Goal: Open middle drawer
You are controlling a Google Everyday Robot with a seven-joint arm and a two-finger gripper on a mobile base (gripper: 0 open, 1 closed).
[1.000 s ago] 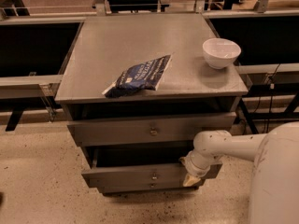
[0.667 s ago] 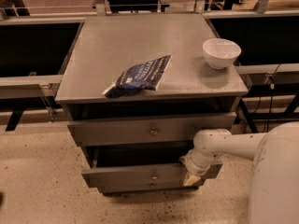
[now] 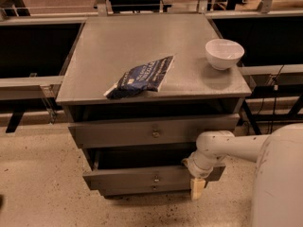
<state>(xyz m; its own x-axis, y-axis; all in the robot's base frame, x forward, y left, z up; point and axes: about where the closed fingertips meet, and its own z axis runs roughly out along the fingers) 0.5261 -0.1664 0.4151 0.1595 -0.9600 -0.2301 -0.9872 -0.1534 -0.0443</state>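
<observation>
The grey cabinet (image 3: 151, 46) has three drawer fronts. The middle drawer (image 3: 137, 178) is a mid-sized grey front with a small round knob (image 3: 156, 178). It stands pulled out, with a dark gap above it. My gripper (image 3: 198, 187) hangs from the white arm (image 3: 222, 148) at the right end of this drawer front, pointing down at the floor, with its cream tip below the drawer's lower edge. The taller, wider top drawer front (image 3: 118, 134) sits above. The thin bottom front (image 3: 142, 189) shows just under the middle one.
A dark blue snack bag (image 3: 142, 77) lies on the cabinet top near its front edge. A white bowl (image 3: 224, 53) stands at the right edge. My white body (image 3: 279, 183) fills the lower right. Dark benches flank the cabinet. Speckled floor lies in front.
</observation>
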